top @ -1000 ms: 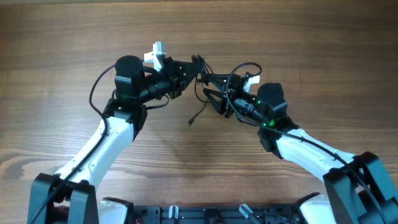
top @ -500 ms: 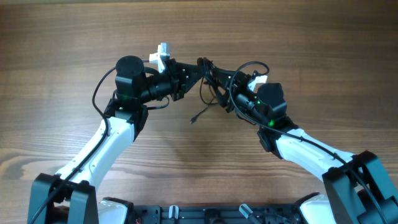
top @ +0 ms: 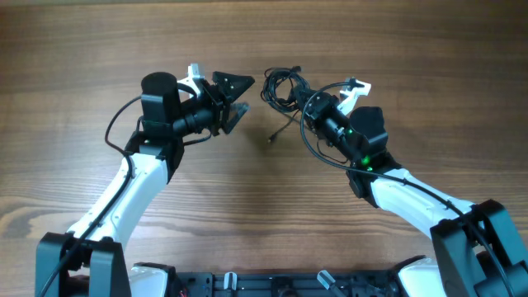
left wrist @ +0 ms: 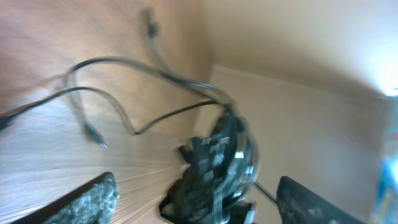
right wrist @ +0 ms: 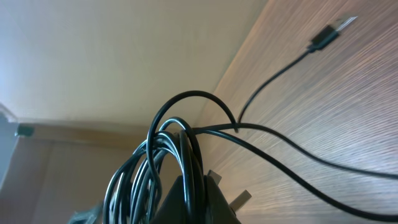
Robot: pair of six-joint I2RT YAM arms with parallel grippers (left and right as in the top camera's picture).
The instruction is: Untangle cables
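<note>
The cables (top: 281,84) are a small dark bundle of thin black cords held above the wooden table, with one strand hanging to a plug end (top: 271,137). My right gripper (top: 303,98) is shut on the bundle. In the right wrist view the loops (right wrist: 163,147) stand up out of the closed right gripper (right wrist: 200,198), and a plug end (right wrist: 329,31) hangs above the wood. My left gripper (top: 244,97) is open, just left of the bundle and apart from it. The left wrist view is blurred: loose strands (left wrist: 124,67) show, and the wide-apart left gripper (left wrist: 198,205) has no cord in it.
The wooden table (top: 264,206) fills the overhead view. Thicker black wires (top: 115,128) loop along both arms. The arm bases and a dark rail (top: 264,285) sit at the near edge.
My left gripper has let go of the cables, opened and drawn back to the left. My right gripper has closed on the bundle and carried it to the right.
</note>
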